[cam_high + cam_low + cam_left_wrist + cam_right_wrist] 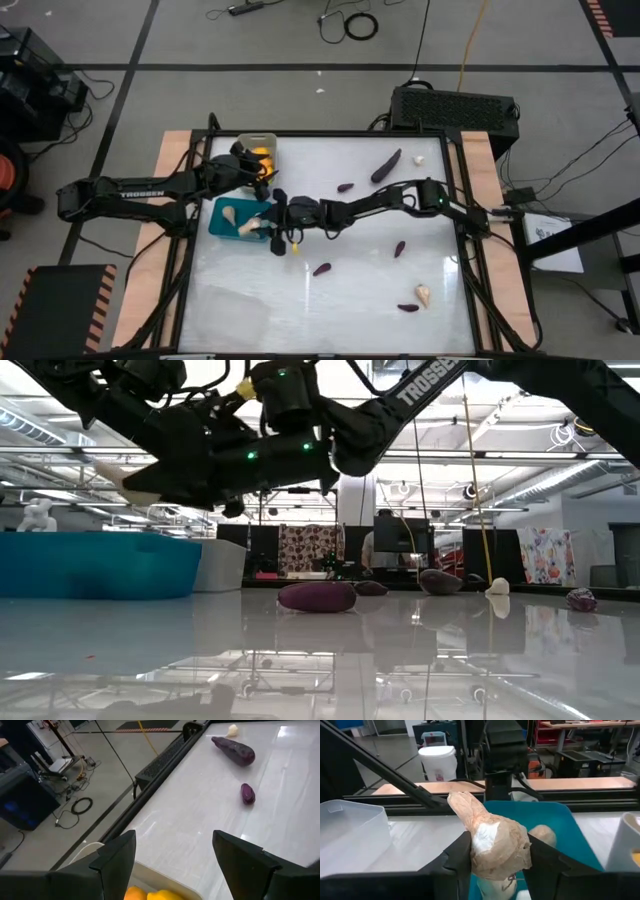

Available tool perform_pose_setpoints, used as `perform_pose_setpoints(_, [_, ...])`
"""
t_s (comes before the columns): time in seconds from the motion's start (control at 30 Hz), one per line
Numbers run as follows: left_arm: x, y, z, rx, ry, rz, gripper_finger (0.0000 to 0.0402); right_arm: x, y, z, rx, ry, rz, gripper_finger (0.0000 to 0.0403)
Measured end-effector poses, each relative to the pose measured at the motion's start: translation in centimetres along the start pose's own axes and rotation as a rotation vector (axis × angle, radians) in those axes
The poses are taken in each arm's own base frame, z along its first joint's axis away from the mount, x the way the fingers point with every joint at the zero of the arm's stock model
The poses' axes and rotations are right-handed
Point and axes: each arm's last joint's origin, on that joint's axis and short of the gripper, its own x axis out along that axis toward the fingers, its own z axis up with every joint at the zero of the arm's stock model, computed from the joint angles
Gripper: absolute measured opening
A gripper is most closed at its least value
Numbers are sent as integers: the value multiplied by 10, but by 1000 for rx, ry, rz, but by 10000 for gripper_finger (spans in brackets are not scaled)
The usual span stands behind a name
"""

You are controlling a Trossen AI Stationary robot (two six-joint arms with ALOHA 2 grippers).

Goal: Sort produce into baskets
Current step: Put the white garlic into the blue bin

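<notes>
My right gripper reaches from the table's right and is shut on a pale cream garlic bulb over the teal basket. That basket holds other garlic bulbs. My left gripper is open and empty over the light grey basket, where yellow-orange fruits lie. The clear basket stands beside the teal one. The large eggplant, small eggplants and loose garlic bulbs lie on the table. My right gripper pinches the garlic bulb's rounded body between its two fingers, one on each side. The fingers come from the table's right. The bulb is lifted clear above the teal basket, and its pointed end sticks out beyond the fingers.
More small eggplants and a garlic bulb lie on the white table's right half. The nearest eggplant shows in the low view. Both arms crowd the baskets at the table's far left. A black box stands beyond the far edge.
</notes>
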Motion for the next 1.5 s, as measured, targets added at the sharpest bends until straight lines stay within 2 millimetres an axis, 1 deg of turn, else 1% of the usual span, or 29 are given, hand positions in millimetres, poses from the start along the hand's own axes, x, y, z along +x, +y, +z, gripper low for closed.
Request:
perform_pose_setpoints(0.07, [0, 0, 0, 0, -1, 0, 271, 1, 1, 0, -1, 1, 1, 136])
perform_pose_setpoints(0.17, [0, 0, 0, 0, 0, 0, 271, 1, 1, 2, -8, -6, 2, 152])
perform_pose_setpoints(0.33, [0, 0, 0, 0, 0, 0, 271, 0, -1, 5, -18, -9, -1, 199])
perform_pose_setpoints(0.4, [0, 0, 0, 0, 0, 0, 271, -3, -1, 9, -18, 25, -3, 220])
perform_pose_setpoints(0.5, [0, 0, 0, 0, 1, 0, 271, -9, -1, 20, -18, 79, -8, 247])
perform_pose_setpoints(0.63, [0, 0, 0, 1, 3, -1, 271, -28, 1, 49, -31, 165, -12, 272])
perform_pose_setpoints(0.73, [0, 0, -2, 4, 15, -2, 271, -48, 3, 69, -74, 271, -19, 283])
perform_pose_setpoints(0.8, [0, 0, -2, 6, 22, -3, 271, -66, 4, 83, -93, 363, -19, 286])
perform_pose_setpoints(0.93, [0, 0, -2, 6, 22, -4, 271, -112, 1, 113, -110, 537, -84, 284])
perform_pose_setpoints(1.03, [0, -1, -2, 6, 21, -12, 271, -147, -7, 125, -114, 696, -171, 280])
perform_pose_setpoints(1.17, [0, -1, -2, 5, 19, -20, 271, -191, -22, 134, -66, 877, -373, 276])
perform_pose_setpoints(1.23, [0, -1, -2, 5, 19, -22, 271, -210, -32, 135, -43, 971, -502, 276])
perform_pose_setpoints(1.3, [0, -1, -2, 5, 19, -22, 271, -228, -45, 130, -20, 1053, -643, 276])
perform_pose_setpoints(1.4, [0, -1, -2, 4, 19, -23, 271, -253, -70, 115, 71, 1136, -813, 276])
perform_pose_setpoints(1.5, [0, -1, -2, 3, 19, -23, 271, -279, -100, 91, 233, 1149, -974, 276])
